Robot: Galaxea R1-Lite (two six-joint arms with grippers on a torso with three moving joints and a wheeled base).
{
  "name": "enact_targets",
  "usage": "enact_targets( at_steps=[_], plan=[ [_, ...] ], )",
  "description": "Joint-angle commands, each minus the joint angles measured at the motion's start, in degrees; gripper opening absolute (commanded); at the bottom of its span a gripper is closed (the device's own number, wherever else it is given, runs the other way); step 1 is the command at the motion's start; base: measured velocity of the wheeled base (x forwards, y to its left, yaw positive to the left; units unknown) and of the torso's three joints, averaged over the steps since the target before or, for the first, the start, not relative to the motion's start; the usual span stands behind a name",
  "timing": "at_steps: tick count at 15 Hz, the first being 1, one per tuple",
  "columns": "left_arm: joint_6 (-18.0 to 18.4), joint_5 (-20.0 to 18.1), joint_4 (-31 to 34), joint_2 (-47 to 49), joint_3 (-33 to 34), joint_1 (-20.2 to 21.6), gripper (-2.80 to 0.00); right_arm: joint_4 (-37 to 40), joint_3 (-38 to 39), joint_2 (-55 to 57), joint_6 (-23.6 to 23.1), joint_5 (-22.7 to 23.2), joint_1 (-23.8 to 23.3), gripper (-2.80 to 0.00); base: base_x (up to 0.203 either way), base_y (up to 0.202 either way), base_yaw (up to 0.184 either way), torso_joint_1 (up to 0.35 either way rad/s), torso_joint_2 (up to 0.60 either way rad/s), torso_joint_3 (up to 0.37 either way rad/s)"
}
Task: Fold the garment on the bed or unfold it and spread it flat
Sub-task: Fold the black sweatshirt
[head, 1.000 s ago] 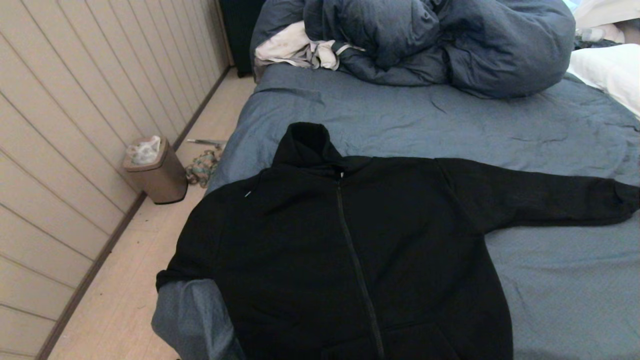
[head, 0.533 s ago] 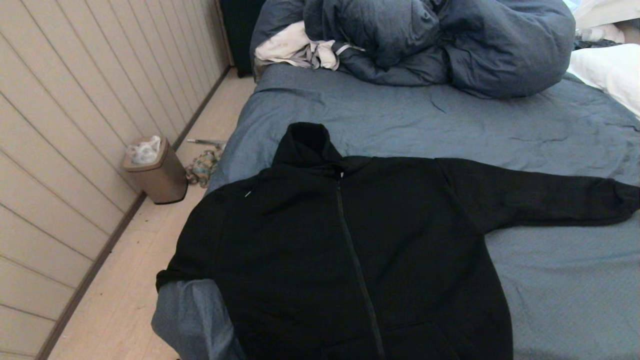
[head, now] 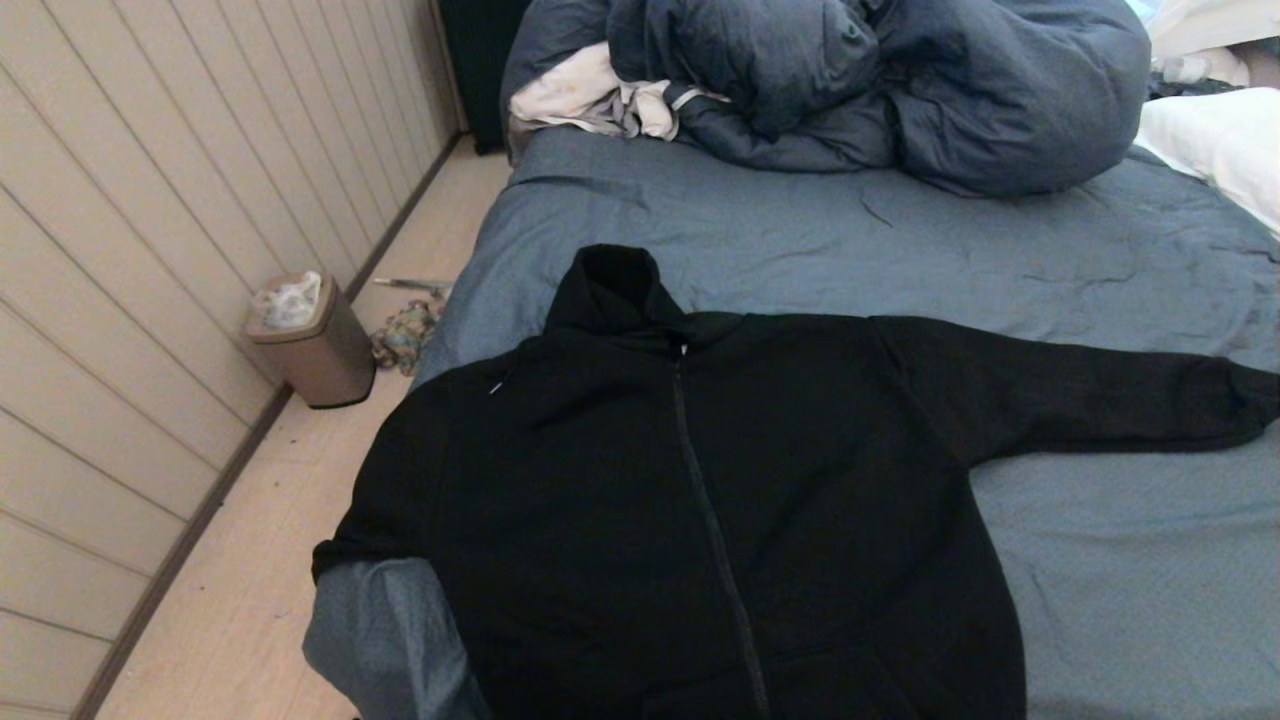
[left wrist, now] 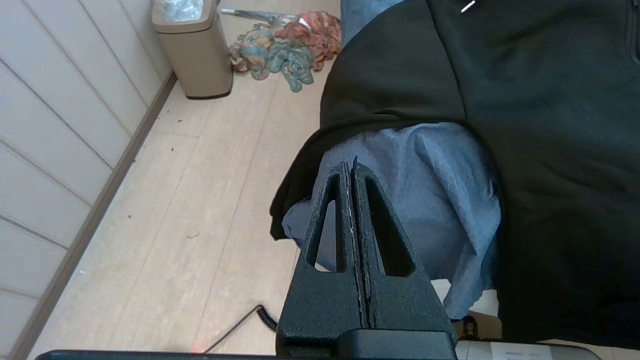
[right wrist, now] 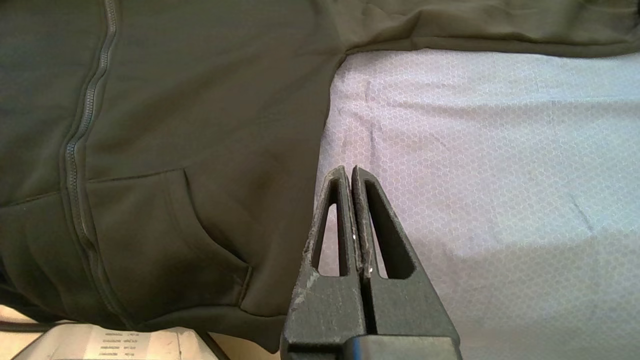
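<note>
The black hooded garment (head: pixel 700 470) lies spread front-up on the blue-grey bed (head: pixel 1000 240), zipper closed, hood pointing away from me. Its right sleeve stretches out flat to the right; its left sleeve (left wrist: pixel 310 165) hangs over the bed's left corner. Neither gripper shows in the head view. My left gripper (left wrist: pixel 350 167) is shut and empty, held above the bed corner near that hanging sleeve. My right gripper (right wrist: pixel 350 172) is shut and empty, over the bare sheet just beside the garment (right wrist: pixel 175 125) at its right side seam, near the pocket.
A puffy dark blue duvet (head: pixel 850 80) and a white-grey cloth (head: pixel 590 95) are piled at the bed's far end. A tan bin (head: pixel 315 340) and a bundle of coloured cloth (head: pixel 405 335) sit on the wooden floor by the panelled wall on the left.
</note>
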Motion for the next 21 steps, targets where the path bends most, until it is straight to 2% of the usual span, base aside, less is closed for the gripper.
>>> enact_targets(
  at_steps=[1,2,4,6,8,10,12,14,17,19,21],
  plan=[
    [0.51,0.16,0.19,-0.03,-0.02,0.02,-2.80,2.07,-0.73,0.62,-0.23,-0.01,0.01,-2.80,0.000,0.000,0.000,0.000,0.00,0.000],
    [1.56,0.13,0.83,-0.02,-0.65,0.07,-2.80,4.31,-2.78,1.68,-0.52,0.42,0.05,-2.80,0.000,0.000,0.000,0.000,0.00,0.000],
    [1.33,-0.46,1.88,3.55,-7.21,0.07,-2.80,8.30,-12.15,7.60,-0.29,1.64,0.10,-2.80,0.000,0.000,0.000,0.000,0.00,0.000],
    [-1.92,-1.11,3.72,14.43,-18.94,0.05,-2.80,10.41,-22.53,18.88,1.66,2.51,1.16,-2.80,0.000,0.000,0.000,0.000,0.00,0.000],
    [-4.81,-2.19,9.60,27.64,-33.84,-0.01,-2.80,11.42,-32.05,31.49,4.60,3.00,2.66,-2.80,0.000,0.000,0.000,0.000,0.00,0.000],
    [-7.22,-6.10,17.01,39.94,-44.49,-0.17,-2.80,11.89,-40.22,44.21,9.33,3.20,3.25,-2.80,0.000,0.000,0.000,0.000,0.00,0.000],
    [-10.84,-12.42,21.24,53.28,-52.21,-0.24,-2.80,12.22,-49.83,59.25,14.14,3.31,1.06,-2.80,0.000,0.000,0.000,0.000,0.00,0.000],
    [-14.94,-16.95,23.13,64.40,-57.73,-0.31,-2.80,12.66,-62.03,73.70,16.77,3.70,-5.57,-2.80,0.000,0.000,0.000,0.000,0.00,0.000],
    [-19.27,-26.96,21.70,72.90,-60.02,-0.93,-2.80,15.93,-86.68,94.62,18.91,4.90,-20.30,-2.80,0.000,0.000,0.000,0.000,0.00,0.000],
    [-19.72,-28.94,18.44,74.31,-57.17,-1.23,-2.80,19.03,-98.47,105.78,19.18,6.57,-29.45,-2.80,0.000,0.000,0.000,0.000,0.00,0.000],
    [-19.71,-29.31,14.81,74.95,-53.47,-1.27,-2.80,21.24,-107.64,114.99,18.09,8.36,-36.31,-2.80,0.000,0.000,0.000,0.000,0.00,0.000]
  ],
)
